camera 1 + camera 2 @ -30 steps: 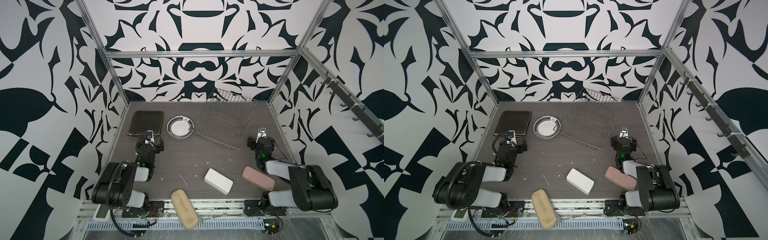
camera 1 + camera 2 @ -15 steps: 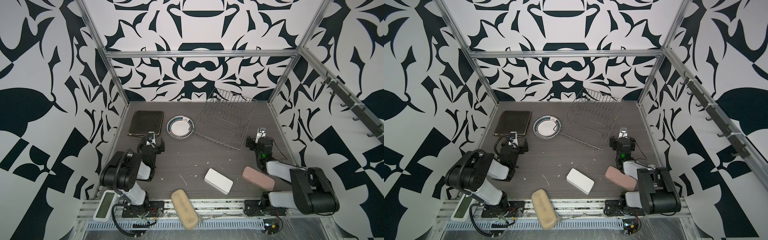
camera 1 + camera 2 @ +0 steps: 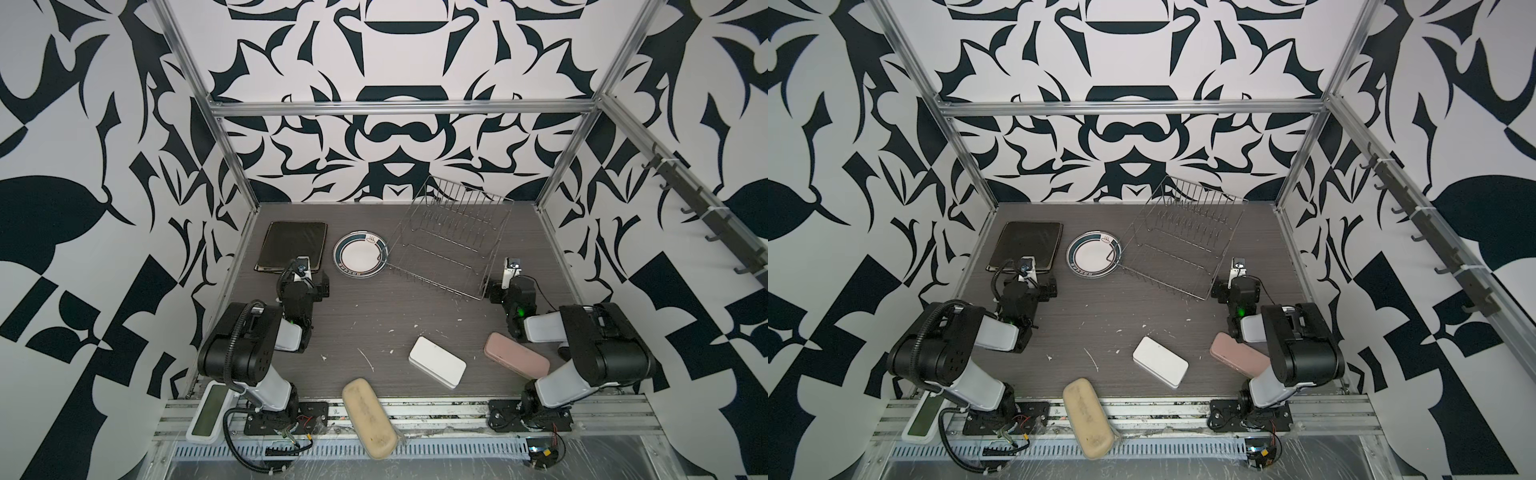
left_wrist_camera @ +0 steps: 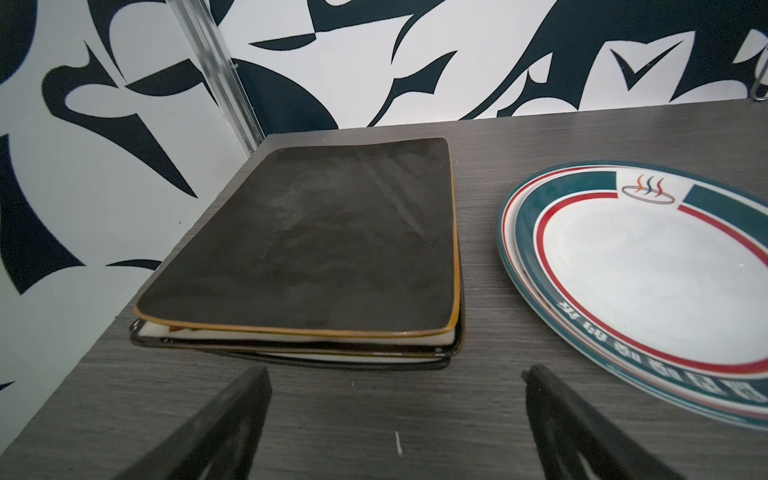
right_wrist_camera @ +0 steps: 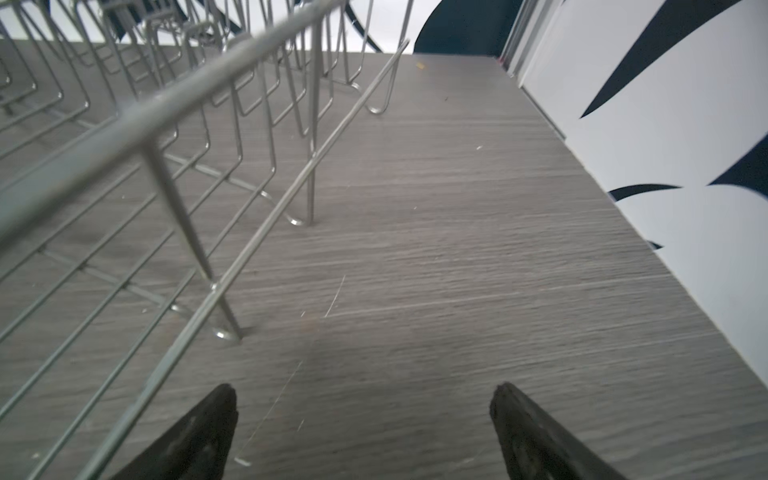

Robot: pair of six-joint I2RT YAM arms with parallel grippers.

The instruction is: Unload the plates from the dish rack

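Silver wire forms the dish rack (image 3: 451,245), which is set askew on the far right part of the tabletop (image 3: 374,316). Its left corner is seen over the rim of the round white plates (image 3: 360,259). Two of these are stacked flat just left of the rack, and teal and red bands are printed on them. Further left, in the far left corner, the square plates are piled flat. A black plate (image 4: 324,241) is on top, the edge of a white plate (image 4: 291,334) is seen beneath it, and another dark edge is seen at the bottom. The left jaws are held wide apart just on the near side of this pile, with nothing gripped. The right jaws are likewise spread wide over bare tabletop beside the rack's near right corner. Nearer, a white box (image 3: 437,362) and a pink case (image 3: 516,360) are laid flat, and a tan case (image 3: 369,417) is laid across the near edge.
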